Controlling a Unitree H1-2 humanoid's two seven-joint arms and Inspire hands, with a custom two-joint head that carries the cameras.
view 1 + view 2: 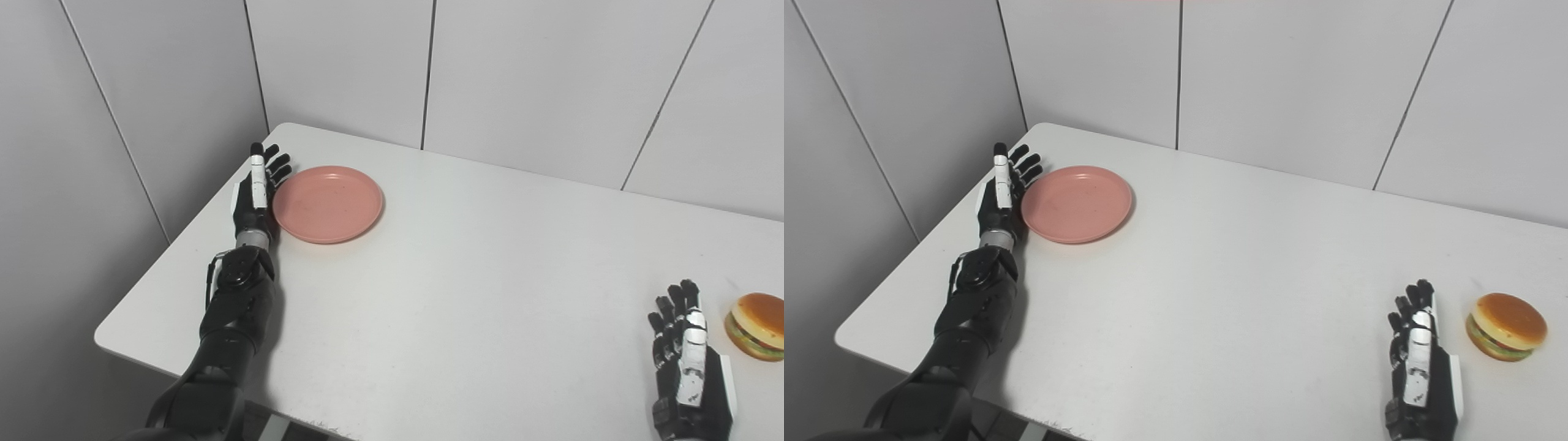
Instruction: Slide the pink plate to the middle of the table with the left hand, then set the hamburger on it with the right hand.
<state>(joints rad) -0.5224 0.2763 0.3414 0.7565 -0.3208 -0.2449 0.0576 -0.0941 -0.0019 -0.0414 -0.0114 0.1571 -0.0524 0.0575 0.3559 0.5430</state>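
White table (465, 275) bears bare pink plate (327, 203) beside left hand (257, 190).

On the white desk (1213, 275), the left hand (999, 196) stands on its edge with the fingers (1026, 164) straight, just beside the left rim of the pink plate (1077, 204) near the far left corner. The right hand (1421, 361) rests near the front edge with its fingers apart, holding nothing. The hamburger (1507, 326) sits just beside it, on its right.
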